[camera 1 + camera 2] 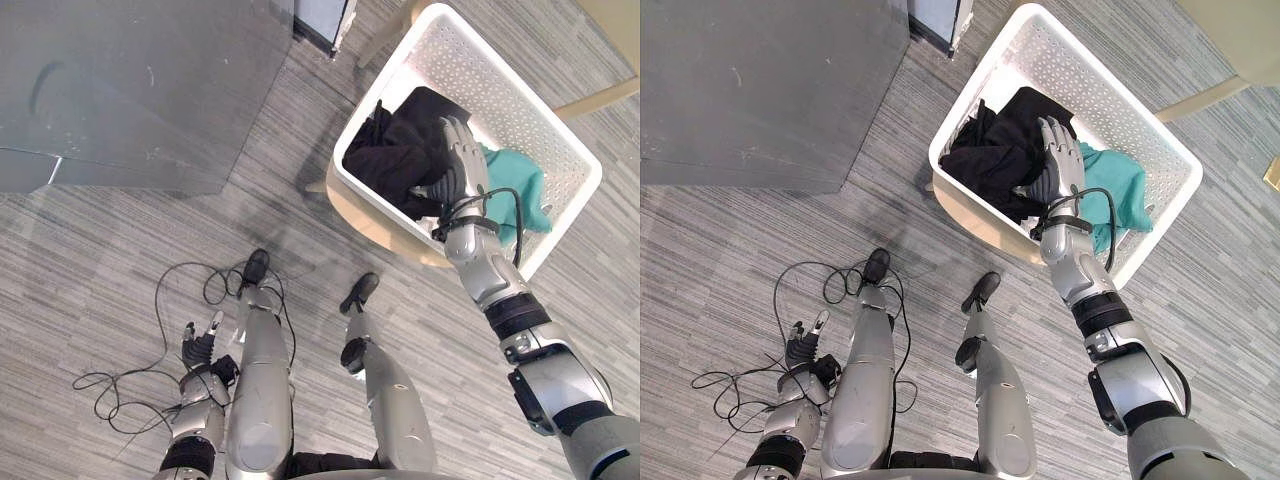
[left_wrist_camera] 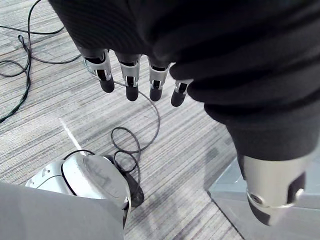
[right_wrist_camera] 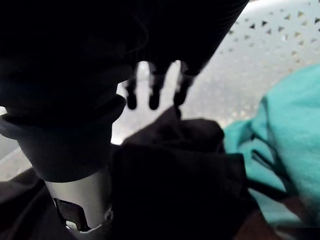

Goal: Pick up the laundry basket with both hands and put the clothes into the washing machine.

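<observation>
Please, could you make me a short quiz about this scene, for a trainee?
1. True or false: the right hand is above the black clothes inside the white laundry basket.
2. Which colour is the other garment in the basket? A red, B teal, C yellow.
3. Fill in: the left hand hangs low, its fingers ____ (open or shut).
Key: 1 true; 2 B, the teal garment; 3 open.
</observation>
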Robot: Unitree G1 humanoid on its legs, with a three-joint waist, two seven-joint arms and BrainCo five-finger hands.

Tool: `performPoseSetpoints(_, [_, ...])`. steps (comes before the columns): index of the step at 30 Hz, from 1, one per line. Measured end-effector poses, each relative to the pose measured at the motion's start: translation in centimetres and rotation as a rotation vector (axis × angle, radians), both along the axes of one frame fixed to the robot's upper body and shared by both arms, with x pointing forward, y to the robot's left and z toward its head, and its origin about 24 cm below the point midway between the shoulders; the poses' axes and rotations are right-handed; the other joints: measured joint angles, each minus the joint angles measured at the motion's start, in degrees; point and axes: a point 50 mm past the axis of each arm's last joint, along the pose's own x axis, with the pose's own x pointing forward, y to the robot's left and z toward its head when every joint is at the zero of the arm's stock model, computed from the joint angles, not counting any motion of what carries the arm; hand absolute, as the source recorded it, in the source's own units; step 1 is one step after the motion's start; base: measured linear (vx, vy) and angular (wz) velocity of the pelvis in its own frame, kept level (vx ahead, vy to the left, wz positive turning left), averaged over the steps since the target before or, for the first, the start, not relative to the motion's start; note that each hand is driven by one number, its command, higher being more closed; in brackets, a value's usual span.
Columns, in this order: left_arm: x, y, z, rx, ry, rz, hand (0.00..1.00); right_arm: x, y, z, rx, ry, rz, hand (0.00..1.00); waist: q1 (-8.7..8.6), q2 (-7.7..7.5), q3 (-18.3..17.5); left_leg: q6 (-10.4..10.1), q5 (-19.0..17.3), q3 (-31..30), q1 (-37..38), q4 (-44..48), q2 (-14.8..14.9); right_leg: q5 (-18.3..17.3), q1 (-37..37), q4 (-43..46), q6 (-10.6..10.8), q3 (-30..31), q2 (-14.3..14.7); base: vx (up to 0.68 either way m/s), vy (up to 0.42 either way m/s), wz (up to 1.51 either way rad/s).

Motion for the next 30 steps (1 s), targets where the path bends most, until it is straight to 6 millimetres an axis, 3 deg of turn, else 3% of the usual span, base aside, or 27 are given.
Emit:
performPoseSetpoints(7, [0.0, -0.4, -0.2, -0.001, 0.003, -0.016, 0.0, 1.4, 0.0, 1.6, -0.039, 0.014, -0.012, 0.0, 0.4, 1.19, 0.1, -0.01, 0.16, -0.8, -1.93, 0.31, -0.47, 0.11, -1.41, 0.0, 0.16, -0.45, -0.19, -0.02, 0.052, 0.04])
performPoseSetpoints(14, [0.2, -2.0, -0.5, -0.049, -0.009, -0.022, 0.0, 2.8, -1.9, 1.4, -0.05, 0.135, -0.079, 0.0, 3.35, 4.06, 0.09, -0.01, 0.17, -1.47, -3.1, 0.63, -0.6, 0.11, -1.97, -0.11, 0.17, -0.54, -0.13, 0.0, 0.04, 0.04])
performPoseSetpoints(16, [0.2, -2.3, -0.6, -0.063, -0.014, -0.015, 0.0, 3.0, -1.9, 1.7, -0.051, 0.137, -0.082, 0.0, 3.53, 4.51, 0.11, -0.02, 0.16, -1.97, -3.64, 0.91, -0.62, 0.07, -2.09, -0.11, 0.22, -0.97, 0.01, -0.02, 0.032, 0.08])
performPoseSetpoints(17, [0.2, -2.3, -0.5, -0.065, -0.02, -0.015, 0.0, 3.0, -2.0, 1.8, -0.054, 0.14, -0.082, 1.0, 3.53, 4.52, 0.11, -0.03, 0.15, -2.23, -4.05, 1.01, -0.61, 0.06, -2.29, -0.11, 0.23, -1.22, 0.08, -0.02, 0.038, 0.06])
performPoseSetpoints(22, [0.9, -2.7, -0.1, -0.074, -0.04, -0.023, 0.0, 3.0, -2.8, 1.8, -0.073, 0.147, -0.101, 1.0, 4.19, 4.61, 0.05, -0.09, 0.15, -2.59, -4.9, 1.01, -0.61, -0.07, -2.65, -0.01, 0.41, -1.74, 0.1, -0.01, 0.047, 0.05])
performPoseSetpoints(26, [1.5, -4.0, 0.1, -0.12, -0.067, -0.044, 0.0, 2.9, -3.4, 1.9, -0.114, 0.162, -0.111, 1.0, 4.97, 5.51, -1.0, -0.16, 0.2, -2.73, -4.88, 1.04, -0.61, -0.16, -2.52, 0.16, 0.51, -1.99, 0.07, 0.0, 0.052, 0.03])
performPoseSetpoints(30, [1.7, -4.6, 0.0, -0.143, -0.067, -0.054, 0.0, 3.0, -3.3, 1.1, -0.033, 0.206, -0.11, 1.0, 5.13, 5.78, -2.17, -0.29, 0.31, -2.7, -4.01, 1.16, -0.54, -0.51, -2.27, 0.87, 0.71, -1.71, -0.02, 0.01, 0.049, -0.02])
